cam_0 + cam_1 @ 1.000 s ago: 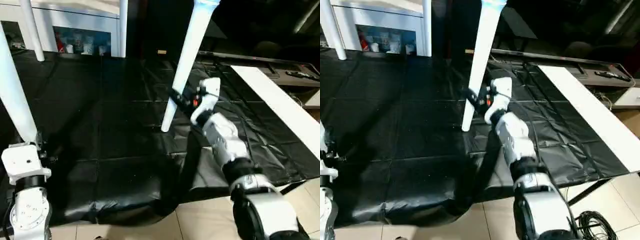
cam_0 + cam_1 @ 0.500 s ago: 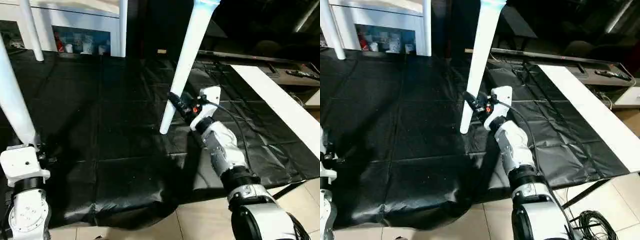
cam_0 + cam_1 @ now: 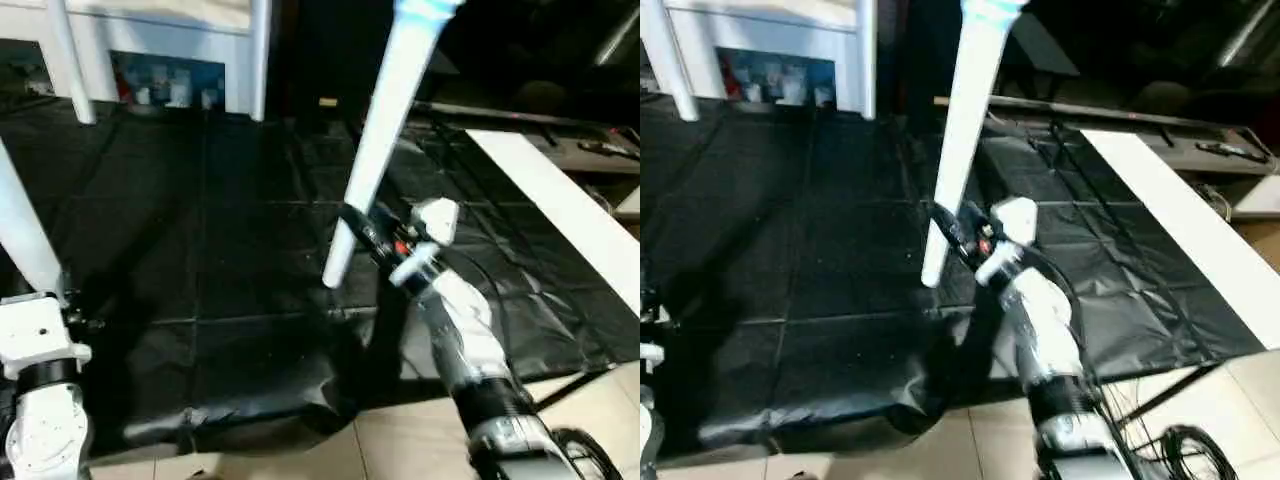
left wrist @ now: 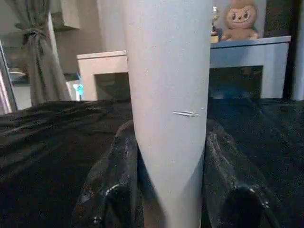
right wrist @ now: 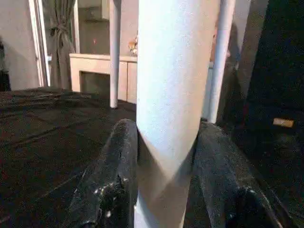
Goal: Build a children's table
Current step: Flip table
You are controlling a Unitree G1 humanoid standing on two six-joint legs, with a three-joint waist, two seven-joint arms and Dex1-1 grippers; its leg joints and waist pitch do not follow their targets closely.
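**Inspector:** Start at the left.

**Onlooker:** The left gripper (image 4: 166, 190) is clamped on a white table leg (image 3: 22, 235), a black finger (image 4: 116, 183) pressed to each side. The leg rises steeply from it, over the black sheet (image 3: 200, 250).

**Inspector:** Centre?

**Onlooker:** The right gripper (image 3: 358, 228) is closed on a second leg (image 3: 375, 150), low down near its narrow tip. That leg leans up and away, tip standing on the sheet. Gripping low probably serves to move the standing table.

**Inspector:** The tabletop?

**Onlooker:** Cannot identify it. A long white board (image 3: 560, 215) lies at the right. Behind stands a white cabinet (image 3: 160, 60), with two more legs (image 3: 66, 60) in front of it.
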